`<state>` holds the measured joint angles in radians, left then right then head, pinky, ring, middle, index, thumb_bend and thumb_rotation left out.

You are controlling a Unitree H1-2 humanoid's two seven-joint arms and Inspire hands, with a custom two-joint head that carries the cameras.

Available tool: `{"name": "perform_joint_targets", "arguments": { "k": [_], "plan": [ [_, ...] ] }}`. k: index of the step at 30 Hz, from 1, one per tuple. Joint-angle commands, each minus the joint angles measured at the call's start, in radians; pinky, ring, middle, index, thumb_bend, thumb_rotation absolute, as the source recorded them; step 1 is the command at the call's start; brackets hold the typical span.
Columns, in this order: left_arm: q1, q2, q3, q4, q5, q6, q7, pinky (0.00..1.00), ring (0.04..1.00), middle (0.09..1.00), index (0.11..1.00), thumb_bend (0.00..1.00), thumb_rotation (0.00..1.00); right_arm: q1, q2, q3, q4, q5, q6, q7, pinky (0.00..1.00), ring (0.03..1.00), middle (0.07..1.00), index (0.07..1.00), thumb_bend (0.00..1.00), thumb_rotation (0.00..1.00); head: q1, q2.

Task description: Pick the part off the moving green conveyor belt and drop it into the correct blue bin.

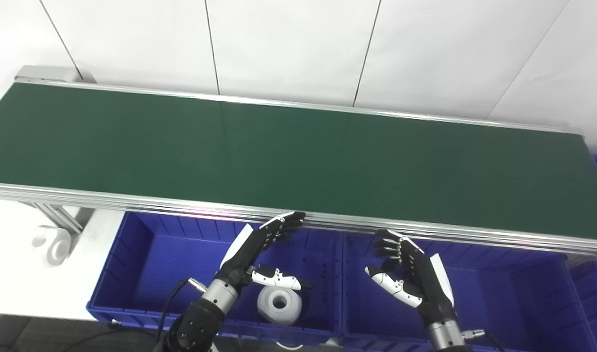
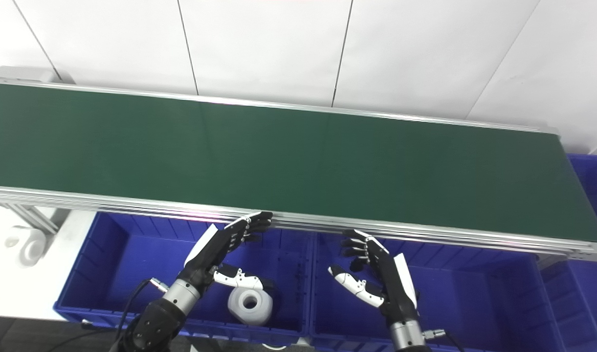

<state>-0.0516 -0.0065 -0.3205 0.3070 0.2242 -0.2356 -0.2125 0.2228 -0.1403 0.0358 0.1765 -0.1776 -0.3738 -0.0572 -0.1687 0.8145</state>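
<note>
Green conveyor belt (image 1: 288, 156) runs bare — left hand (image 1: 259, 249) and right hand (image 1: 406, 269) spread wide, empty; a late reach misses the next part.

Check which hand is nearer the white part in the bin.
Left. The left hand hangs open right above the white part in the left blue bin, thumb just over it. The right hand is open over the neighbouring bin.

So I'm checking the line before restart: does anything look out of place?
One thing: a white part lies on the table left of the bins, outside them. Another white part sits properly in the left bin. The belt is bare.
</note>
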Motion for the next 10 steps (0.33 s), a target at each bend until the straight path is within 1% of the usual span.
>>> {"name": "perform_joint_targets", "arguments": {
  "k": [1, 4, 10],
  "plan": [
    [-0.025, -0.003, -0.004, -0.011, 0.01, -0.048, 0.021, 0.79, 0.836, 0.84, 0.834, 0.77, 0.12, -0.015, -0.006, -0.009, -0.011, 0.009, -0.023, 0.0, 0.59, 0.671, 0.717, 0.763, 0.63, 0.37, 0.001, 0.0],
    [-0.03, 0.0, -0.007, -0.003, 0.021, -0.058, 0.026, 0.78, 0.827, 0.833, 0.83, 0.77, 0.12, -0.018, -0.003, -0.011, -0.008, 0.012, -0.022, 0.0, 0.59, 0.674, 0.719, 0.767, 0.64, 0.33, -0.001, -0.001],
    [-0.03, -0.001, -0.006, -0.002, 0.026, -0.043, 0.027, 0.79, 0.83, 0.834, 0.83, 0.77, 0.12, -0.022, -0.004, -0.012, 0.0, 0.02, -0.02, 0.004, 0.59, 0.675, 0.723, 0.768, 0.64, 0.34, -0.001, -0.003]
  ]
}}
